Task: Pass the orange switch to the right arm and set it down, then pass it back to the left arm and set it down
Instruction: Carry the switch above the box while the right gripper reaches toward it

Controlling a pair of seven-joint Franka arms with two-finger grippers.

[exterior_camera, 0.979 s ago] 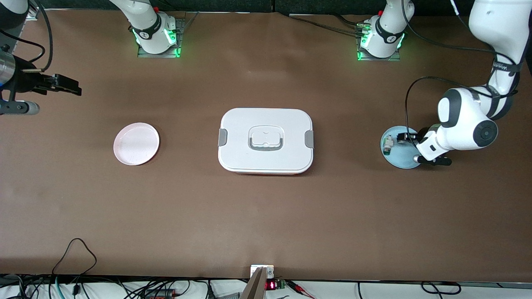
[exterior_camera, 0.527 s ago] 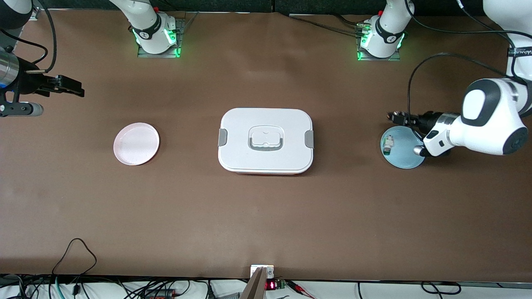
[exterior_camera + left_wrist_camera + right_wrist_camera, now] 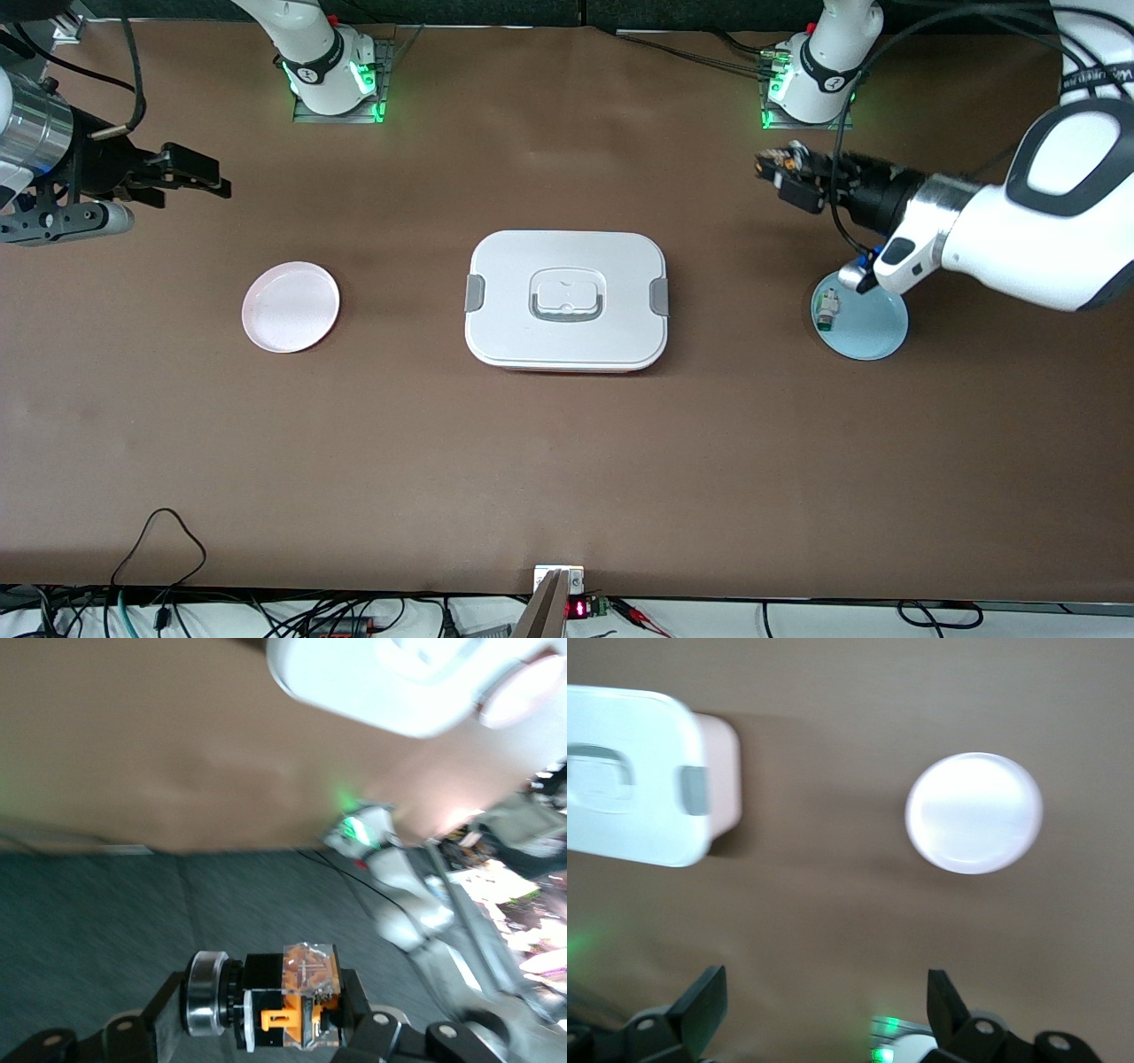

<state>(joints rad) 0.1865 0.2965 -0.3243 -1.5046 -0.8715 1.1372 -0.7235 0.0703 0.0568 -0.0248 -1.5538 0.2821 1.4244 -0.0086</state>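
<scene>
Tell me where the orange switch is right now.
The orange switch is clamped in the left gripper, up in the air over bare table near the left arm's base, clear of the blue plate and the box.

The orange switch (image 3: pixel 297 997) sits between the left gripper's (image 3: pixel 784 168) jaws, over bare table (image 3: pixel 567 461); the box (image 3: pixel 567 299) lies well apart from them.

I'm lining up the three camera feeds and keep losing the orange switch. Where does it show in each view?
Front view: the orange switch is held in the left claw, in the air over bare table near the left arm's base.
Left wrist view: the switch sits low in the picture, clamped in the claw.
Right wrist view: not in it.
Shared landmark: the white box, seen in all three views.
</scene>
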